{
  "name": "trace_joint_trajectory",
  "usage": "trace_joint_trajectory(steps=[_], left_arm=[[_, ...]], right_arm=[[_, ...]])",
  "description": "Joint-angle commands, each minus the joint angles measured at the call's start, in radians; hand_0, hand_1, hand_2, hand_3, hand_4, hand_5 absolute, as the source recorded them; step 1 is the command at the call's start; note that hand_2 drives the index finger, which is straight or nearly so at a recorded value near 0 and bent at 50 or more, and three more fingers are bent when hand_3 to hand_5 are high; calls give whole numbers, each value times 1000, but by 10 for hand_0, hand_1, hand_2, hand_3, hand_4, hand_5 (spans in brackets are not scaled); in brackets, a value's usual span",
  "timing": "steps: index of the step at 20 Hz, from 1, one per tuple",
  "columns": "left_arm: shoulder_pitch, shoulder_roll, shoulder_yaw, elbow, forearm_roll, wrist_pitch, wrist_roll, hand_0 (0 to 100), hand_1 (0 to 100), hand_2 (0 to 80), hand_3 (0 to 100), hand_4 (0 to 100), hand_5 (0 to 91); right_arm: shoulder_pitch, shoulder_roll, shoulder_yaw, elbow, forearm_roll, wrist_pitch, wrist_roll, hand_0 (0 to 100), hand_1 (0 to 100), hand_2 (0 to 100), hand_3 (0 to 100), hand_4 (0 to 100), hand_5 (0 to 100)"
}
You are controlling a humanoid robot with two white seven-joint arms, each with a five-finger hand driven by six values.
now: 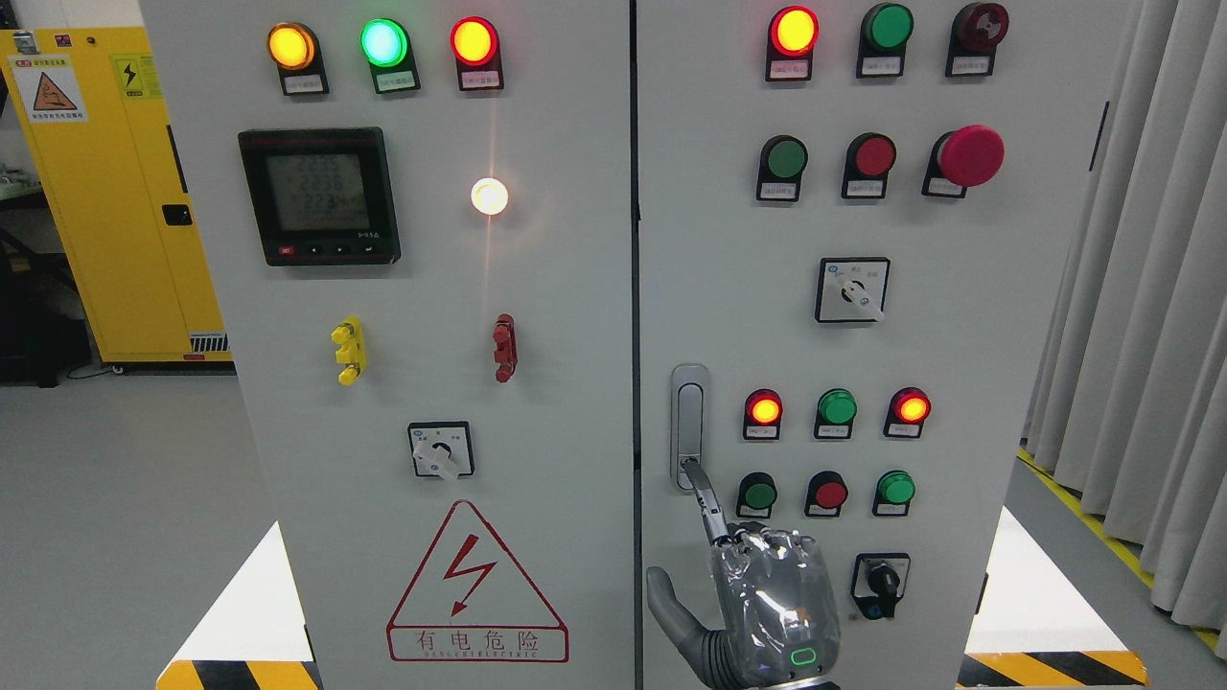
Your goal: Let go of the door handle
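The door handle [689, 422] is a slim silver vertical latch on the left edge of the cabinet's right door [959, 335], lying flush in its recess. My right hand [729, 551] comes up from the bottom edge, just below the handle, back of the hand towards the camera. Its index finger [707, 503] is stretched out with the tip touching the handle's lower end. The other fingers are curled at the knuckles and the thumb [663, 599] sticks out to the left. Nothing is grasped. The left arm does not show.
The grey electrical cabinet fills the view, with lit indicator lamps, push buttons, a red emergency button [970, 155] and rotary switches [880, 583] close to my hand. A yellow cabinet [105, 192] stands at the back left, and curtains [1150, 335] hang at the right.
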Motion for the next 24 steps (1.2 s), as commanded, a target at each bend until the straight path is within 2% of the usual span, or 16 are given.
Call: trace_joint_trajectory(steps=[1,7,24], left_arm=[[-28,0,1,-14,0,-1,0,120,556,0,0,0,0],[-28,0,-1,-14,0,-1,0,120,556,0,0,0,0],[-28,0,1,-14,0,-1,0,120,556,0,0,0,0]], right_arm=[[-21,1,-1,40,-1,10,0,440,317,0,965,977,1000],[-36,1,-3,49,-4,13,2,441,318,0,963,975,1000],[-7,4,5,43,-7,13,5,443,326,0,964,973,1000]])
